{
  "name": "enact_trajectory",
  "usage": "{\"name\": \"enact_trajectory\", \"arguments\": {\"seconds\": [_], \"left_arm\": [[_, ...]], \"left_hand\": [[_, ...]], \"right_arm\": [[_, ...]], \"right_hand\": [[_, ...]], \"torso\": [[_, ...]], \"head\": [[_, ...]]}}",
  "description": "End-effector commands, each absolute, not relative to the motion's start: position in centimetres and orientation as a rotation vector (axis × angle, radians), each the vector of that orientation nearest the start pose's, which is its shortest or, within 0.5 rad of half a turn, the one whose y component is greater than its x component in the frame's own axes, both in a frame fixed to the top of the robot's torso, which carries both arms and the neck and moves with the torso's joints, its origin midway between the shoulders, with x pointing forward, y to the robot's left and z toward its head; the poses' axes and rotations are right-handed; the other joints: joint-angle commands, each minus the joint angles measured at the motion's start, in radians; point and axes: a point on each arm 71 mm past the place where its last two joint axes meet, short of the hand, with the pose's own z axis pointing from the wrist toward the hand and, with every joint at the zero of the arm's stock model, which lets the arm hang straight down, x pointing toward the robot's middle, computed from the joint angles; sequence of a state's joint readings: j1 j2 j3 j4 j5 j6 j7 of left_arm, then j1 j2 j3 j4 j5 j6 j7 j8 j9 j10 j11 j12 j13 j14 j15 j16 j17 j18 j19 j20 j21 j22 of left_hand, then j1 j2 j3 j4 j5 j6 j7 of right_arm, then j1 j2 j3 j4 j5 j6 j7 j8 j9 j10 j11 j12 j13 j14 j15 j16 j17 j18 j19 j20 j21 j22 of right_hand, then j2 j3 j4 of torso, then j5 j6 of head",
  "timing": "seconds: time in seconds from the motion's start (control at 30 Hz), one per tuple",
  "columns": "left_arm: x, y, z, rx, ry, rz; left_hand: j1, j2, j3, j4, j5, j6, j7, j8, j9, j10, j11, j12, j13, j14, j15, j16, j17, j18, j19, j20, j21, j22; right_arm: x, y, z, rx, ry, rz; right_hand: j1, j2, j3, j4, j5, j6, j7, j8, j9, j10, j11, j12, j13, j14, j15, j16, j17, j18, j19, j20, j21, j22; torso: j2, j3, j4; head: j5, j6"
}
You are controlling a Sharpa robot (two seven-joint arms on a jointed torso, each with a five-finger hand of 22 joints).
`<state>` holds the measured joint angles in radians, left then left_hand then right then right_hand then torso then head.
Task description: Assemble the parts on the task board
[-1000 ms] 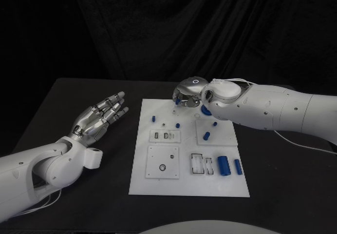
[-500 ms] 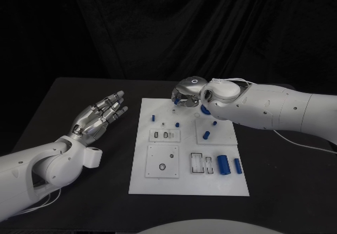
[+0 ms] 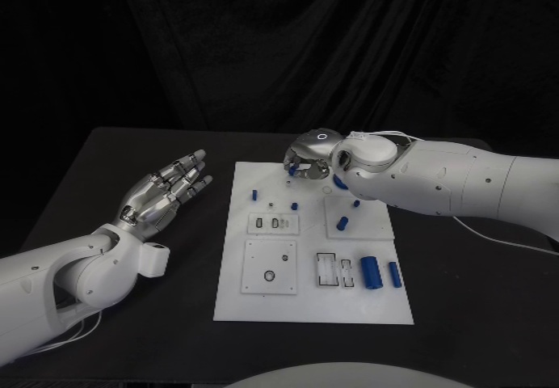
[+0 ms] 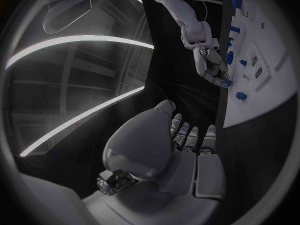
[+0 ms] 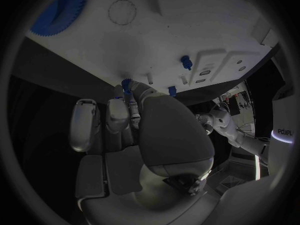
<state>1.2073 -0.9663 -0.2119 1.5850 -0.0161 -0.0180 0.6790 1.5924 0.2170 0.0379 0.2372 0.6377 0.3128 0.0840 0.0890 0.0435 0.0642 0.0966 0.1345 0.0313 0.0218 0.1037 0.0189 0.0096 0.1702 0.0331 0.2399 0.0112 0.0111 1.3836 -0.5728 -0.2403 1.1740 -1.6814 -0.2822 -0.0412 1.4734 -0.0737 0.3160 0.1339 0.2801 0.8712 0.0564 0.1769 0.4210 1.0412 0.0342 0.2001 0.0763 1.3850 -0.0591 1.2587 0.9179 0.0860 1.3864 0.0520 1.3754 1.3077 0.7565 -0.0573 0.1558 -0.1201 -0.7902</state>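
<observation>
Your silver left hand [image 3: 164,192]: hovering over black table [image 3: 105,162], beside left edge of white rectangular task board [image 3: 314,311], fingers straight, apart, holding nothing. Loose blue cylindrical parts [image 3: 371,274] lie on board's near right area, well apart from either hand. Your silver right hand [image 3: 310,158]: at board's far edge, fingertips [image 5: 127,85] pinching small blue gear [image 3: 289,169] just above board.
</observation>
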Motion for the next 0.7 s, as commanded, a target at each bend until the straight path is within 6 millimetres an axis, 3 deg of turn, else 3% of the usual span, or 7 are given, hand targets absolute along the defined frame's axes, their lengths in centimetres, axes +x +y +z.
{"name": "enact_trajectory", "arguments": {"seconds": [0.03,0.13,0.3,0.37,0.4,0.5,0.7], "left_arm": [[44.4,24.1,-20.3,-0.930,1.326,-1.900],[44.4,24.1,-20.3,-0.931,1.326,-1.899],[44.5,24.1,-20.3,-0.931,1.327,-1.897],[44.5,24.1,-20.3,-0.931,1.327,-1.898],[44.5,24.1,-20.3,-0.931,1.327,-1.898],[44.5,24.1,-20.3,-0.931,1.327,-1.897],[44.5,24.3,-20.3,-0.933,1.326,-1.892]], "left_hand": [[0.000,-0.010,0.004,-0.001,0.000,-0.003,0.001,-0.003,0.000,-0.006,-0.002,0.002,-0.001,0.000,0.007,0.001,0.001,0.011,-0.001,0.004,0.006,0.001],[-0.001,-0.010,0.005,-0.001,-0.001,-0.005,0.002,-0.004,0.000,-0.007,-0.002,0.002,-0.001,-0.001,0.008,0.001,0.001,0.011,-0.001,0.006,0.006,0.001],[-0.001,-0.010,0.005,-0.001,-0.001,-0.005,0.002,-0.004,0.000,-0.007,-0.002,0.002,-0.001,-0.001,0.008,0.001,0.001,0.011,-0.001,0.006,0.006,0.001],[-0.001,-0.010,0.005,-0.001,-0.001,-0.005,0.002,-0.004,0.000,-0.007,-0.002,0.002,-0.001,-0.001,0.008,0.001,0.001,0.011,-0.001,0.006,0.006,0.001],[-0.001,-0.010,0.005,-0.001,-0.001,-0.005,0.002,-0.004,0.000,-0.007,-0.002,0.002,-0.001,-0.001,0.008,0.001,0.001,0.011,-0.001,0.006,0.006,0.001],[-0.001,-0.010,0.005,-0.001,-0.001,-0.005,0.002,-0.004,0.000,-0.007,-0.002,0.002,-0.001,-0.001,0.008,0.001,0.001,0.011,-0.001,0.006,0.006,0.001],[-0.001,-0.010,0.005,-0.001,-0.001,-0.005,0.002,-0.004,0.000,-0.007,-0.002,0.002,-0.001,-0.001,0.008,0.001,0.001,0.011,-0.001,0.006,0.006,0.001]], "right_arm": [[55.1,-16.0,-17.5,-0.572,1.599,0.371],[55.1,-16.1,-17.5,-0.566,1.598,0.366],[55.2,-16.2,-17.5,-0.555,1.600,0.354],[55.2,-16.3,-17.5,-0.550,1.597,0.351],[55.2,-16.3,-17.5,-0.549,1.593,0.351],[55.2,-16.4,-17.3,-0.542,1.572,0.358],[54.8,-17.2,-16.4,-0.510,1.493,0.399]], "right_hand": [[-0.005,-0.010,0.000,0.006,-0.009,-0.010,-0.007,-0.011,-0.002,-0.003,0.010,-0.012,0.001,-0.002,0.010,-0.004,-0.002,-0.016,-0.002,0.008,-0.004,0.021],[-0.006,-0.014,0.002,0.007,-0.009,-0.027,-0.012,-0.024,-0.005,-0.020,0.016,-0.027,0.001,-0.006,0.014,-0.009,-0.007,-0.015,-0.007,0.012,-0.009,0.018],[-0.011,-0.029,-0.005,0.006,-0.037,-0.169,-0.068,-0.114,-0.049,-0.152,0.026,-0.100,-0.003,-0.032,0.025,-0.035,-0.045,-0.006,-0.035,0.024,-0.041,-0.008],[-0.010,-0.026,-0.020,-0.002,-0.041,-0.232,-0.097,-0.116,-0.076,-0.216,0.025,-0.133,-0.003,-0.045,0.026,-0.048,-0.064,-0.002,-0.046,0.026,-0.055,-0.018],[-0.011,-0.022,-0.032,-0.008,-0.047,-0.304,-0.111,-0.119,-0.116,-0.254,0.025,-0.139,-0.002,-0.051,0.027,-0.054,-0.071,-0.001,-0.050,0.027,-0.062,-0.021],[-0.013,-0.018,-0.044,-0.012,-0.052,-0.329,-0.116,-0.120,-0.136,-0.270,0.027,-0.139,0.002,-0.057,0.028,-0.060,-0.080,0.001,-0.056,0.028,-0.070,-0.025],[-0.014,-0.013,-0.052,-0.014,-0.053,-0.308,-0.113,-0.115,-0.134,-0.264,0.025,-0.134,0.009,-0.055,0.027,-0.057,-0.072,-0.001,-0.051,0.028,-0.066,-0.018]], "torso": [[-0.001,-0.0006,0.0002],[-0.001,-0.0006,-0.0004],[-0.001,-0.0005,0.0002],[0.000,-0.0005,0.0000],[-0.001,-0.0008,0.0001],[-0.001,-0.0010,-0.0007],[-0.001,-0.0007,-0.0014]], "head": [[0.000,-0.001],[0.001,-0.001],[0.000,-0.001],[0.000,-0.001],[0.000,0.000],[0.002,0.002],[-0.001,0.011]]}}
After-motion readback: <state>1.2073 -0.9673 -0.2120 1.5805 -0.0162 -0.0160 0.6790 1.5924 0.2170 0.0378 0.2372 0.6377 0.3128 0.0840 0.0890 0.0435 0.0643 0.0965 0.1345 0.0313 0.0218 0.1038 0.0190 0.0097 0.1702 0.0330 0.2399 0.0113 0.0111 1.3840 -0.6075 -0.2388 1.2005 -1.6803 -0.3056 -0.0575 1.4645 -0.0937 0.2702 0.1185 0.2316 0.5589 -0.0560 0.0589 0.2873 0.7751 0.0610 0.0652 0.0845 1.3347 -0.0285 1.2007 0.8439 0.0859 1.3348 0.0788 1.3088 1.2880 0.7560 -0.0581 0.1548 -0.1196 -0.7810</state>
